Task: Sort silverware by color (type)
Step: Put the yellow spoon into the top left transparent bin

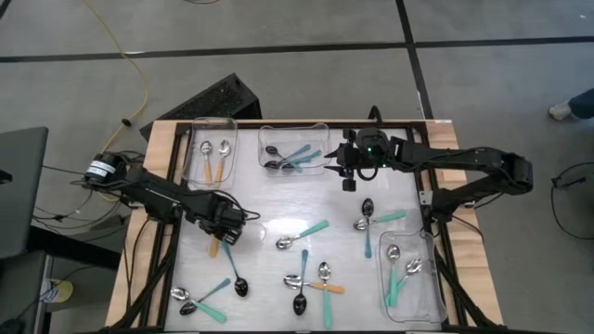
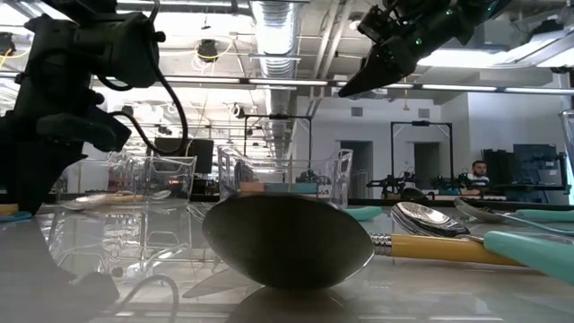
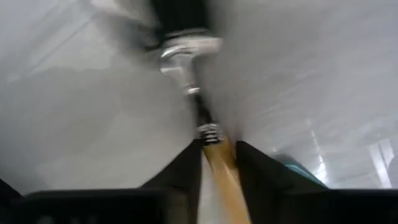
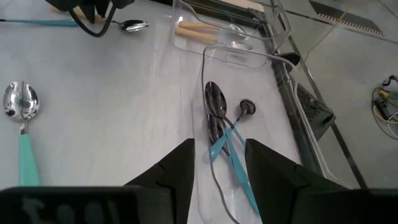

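Table [image 1: 278,227]: pale, glossy worktop in a wooden frame, three clear rectangular plastic bins on it. Far-left bin [image 1: 212,148] has two orange-handled spoons. Far-middle bin [image 1: 295,150] has blue-handled spoons, three or so. Near-right bin [image 1: 408,274] has two teal-handled spoons. Judgement: sort underway, well under half done; roughly ten spoons lie loose mid-table and along the near side, mixed teal, blue, orange.

L arm: left gripper [image 1: 225,232] low over the left-centre of the table. Left wrist view shows its fingers [image 3: 186,168] pinched in on both sides of an orange-handled spoon [image 3: 214,165], narrow gap, handle between the pads. Looks like a grasp just made or being made; lift not yet visible.

Spoon axis: handle runs straight back between the fingers, silver bowl end leading away from the wrist. High view: most of it is hidden under the gripper, only the orange tip shows toward the near edge.

R arm: right gripper [image 1: 349,172] held above the blue bin's right end, fingers [image 4: 180,165] part open, nothing between them.
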{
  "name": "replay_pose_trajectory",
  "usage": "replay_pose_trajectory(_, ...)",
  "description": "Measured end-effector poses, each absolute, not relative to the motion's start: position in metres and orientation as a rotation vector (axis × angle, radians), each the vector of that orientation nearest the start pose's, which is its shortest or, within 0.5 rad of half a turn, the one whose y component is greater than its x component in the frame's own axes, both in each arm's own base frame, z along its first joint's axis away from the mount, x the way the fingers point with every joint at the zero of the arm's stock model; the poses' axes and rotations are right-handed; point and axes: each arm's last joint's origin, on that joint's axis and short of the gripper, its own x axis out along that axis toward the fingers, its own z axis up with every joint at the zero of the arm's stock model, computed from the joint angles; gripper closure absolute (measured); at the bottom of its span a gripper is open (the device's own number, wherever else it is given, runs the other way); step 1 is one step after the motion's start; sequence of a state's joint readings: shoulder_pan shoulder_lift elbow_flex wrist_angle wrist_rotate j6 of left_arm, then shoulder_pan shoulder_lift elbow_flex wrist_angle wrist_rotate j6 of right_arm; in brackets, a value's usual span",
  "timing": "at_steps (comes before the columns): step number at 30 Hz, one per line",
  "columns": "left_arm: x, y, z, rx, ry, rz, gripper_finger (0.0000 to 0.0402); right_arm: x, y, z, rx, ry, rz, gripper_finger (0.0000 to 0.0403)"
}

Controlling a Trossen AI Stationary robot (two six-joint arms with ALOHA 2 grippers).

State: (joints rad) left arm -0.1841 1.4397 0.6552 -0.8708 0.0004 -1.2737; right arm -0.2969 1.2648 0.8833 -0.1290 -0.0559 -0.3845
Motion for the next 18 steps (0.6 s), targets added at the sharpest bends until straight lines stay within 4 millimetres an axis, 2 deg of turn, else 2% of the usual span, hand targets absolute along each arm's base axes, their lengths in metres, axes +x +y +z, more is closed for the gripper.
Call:
replay_pose_trajectory(2, 0.191, -0.035, 0.141, -0.802, 1.445, 0.894, 0.036, 0.263, -0.079, 0.272, -0.284, 0.542, -0.136, 0.0239)
replay_pose_trajectory(4, 0.191, -0.034, 0.145, -0.779, 1.413, 0.893, 0.0381, 0.263, -0.079, 0.272, -0.284, 0.543, -0.135, 0.0239)
replay_pose_trajectory(6, 0.194, -0.031, 0.151, -0.711, 1.32, 0.923, 0.0381, 0.263, -0.079, 0.272, -0.282, 0.55, -0.134, 0.0239)
replay_pose_trajectory(11, 0.207, -0.027, 0.183, -0.62, 1.136, 0.875, 0.0358, 0.262, -0.078, 0.27, -0.277, 0.567, -0.13, 0.0239)
replay_pose_trajectory(15, 0.215, -0.018, 0.218, -0.533, 0.979, 0.851, 0.0359, 0.262, -0.078, 0.27, -0.268, 0.573, -0.13, 0.0239)
replay_pose_trajectory(18, 0.214, -0.003, 0.243, -0.482, 0.908, 0.887, 0.0371, 0.261, -0.078, 0.269, -0.267, 0.575, -0.13, 0.0239)
